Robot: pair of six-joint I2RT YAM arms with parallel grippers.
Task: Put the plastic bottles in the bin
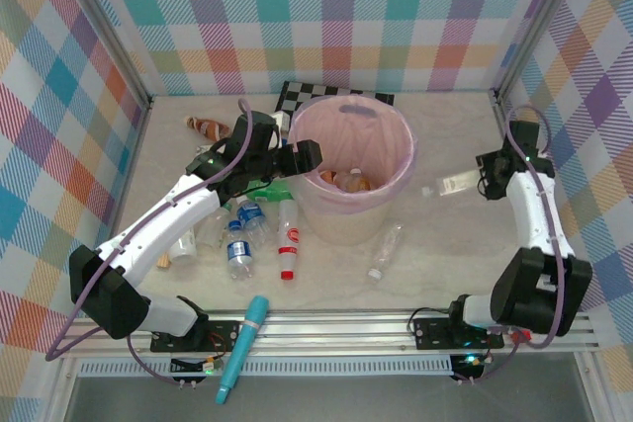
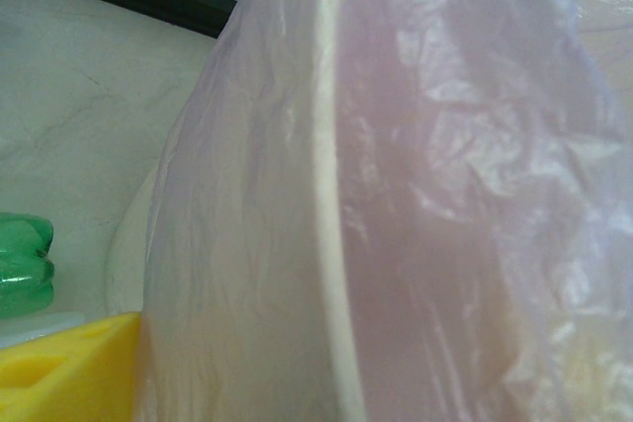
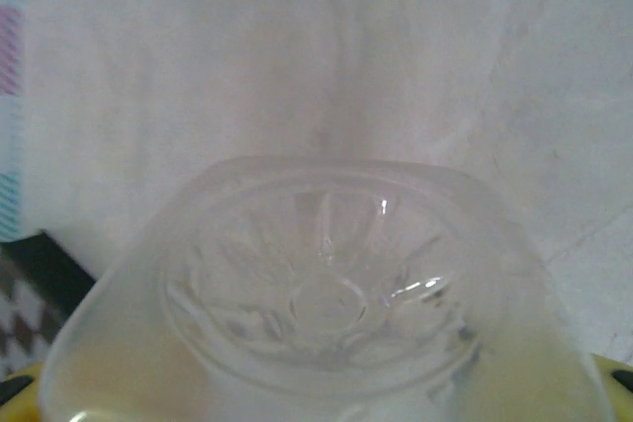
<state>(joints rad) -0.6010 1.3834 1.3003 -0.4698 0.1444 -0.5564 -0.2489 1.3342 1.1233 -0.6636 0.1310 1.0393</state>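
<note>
The bin, a pale-pink lined bucket, stands mid-table with bottles inside. My left gripper is at its left rim; in the left wrist view the rim runs between the open fingers, one yellow finger low left. My right gripper is right of the bin, shut on a clear bottle whose cap points at the bin; its ribbed base sits between the jaws. Loose bottles lie left and in front of the bin: green, blue-labelled, red-labelled, clear.
A brown-labelled bottle lies at the back left. A checkerboard leans behind the bin. A teal pen-like tube rests across the front rail. Plaid walls close in the left, back and right sides.
</note>
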